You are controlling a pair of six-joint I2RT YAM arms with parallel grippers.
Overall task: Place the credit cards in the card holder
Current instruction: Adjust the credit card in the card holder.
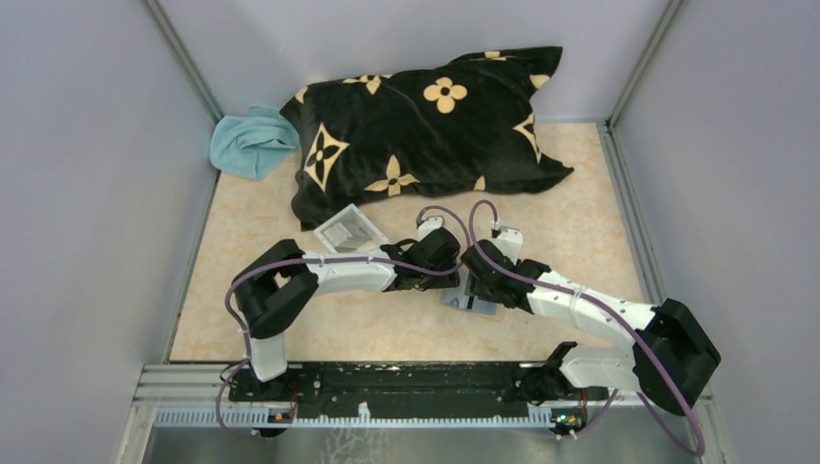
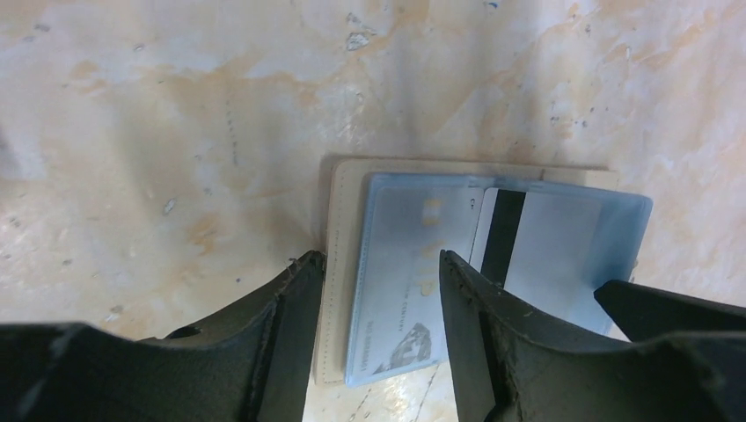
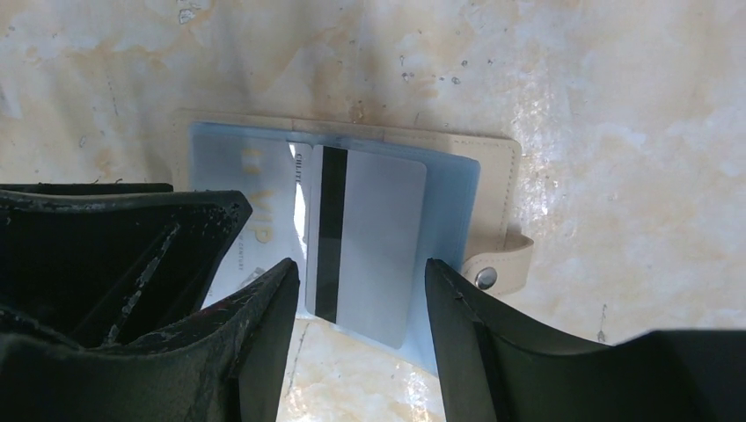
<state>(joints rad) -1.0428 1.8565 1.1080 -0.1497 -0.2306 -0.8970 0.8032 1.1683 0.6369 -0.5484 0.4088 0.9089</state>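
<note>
The tan card holder (image 3: 494, 167) lies open on the table, its tab and snap stud (image 3: 485, 279) at the right. Its pale blue translucent sleeves (image 2: 616, 237) spread over it. A light card with print (image 2: 400, 281) lies at the left sleeve. A grey card with a black stripe (image 3: 374, 246) lies at the right sleeve; I cannot tell how deep it sits. My left gripper (image 2: 380, 290) is open just above the printed card. My right gripper (image 3: 362, 294) is open just above the striped card. In the top view the holder (image 1: 471, 303) is mostly hidden under both grippers.
A clear shallow tray (image 1: 350, 232) lies just behind the left gripper. A black pillow with tan flowers (image 1: 425, 126) and a teal cloth (image 1: 249, 143) lie at the back. Grey walls close in both sides. The two grippers hang close side by side.
</note>
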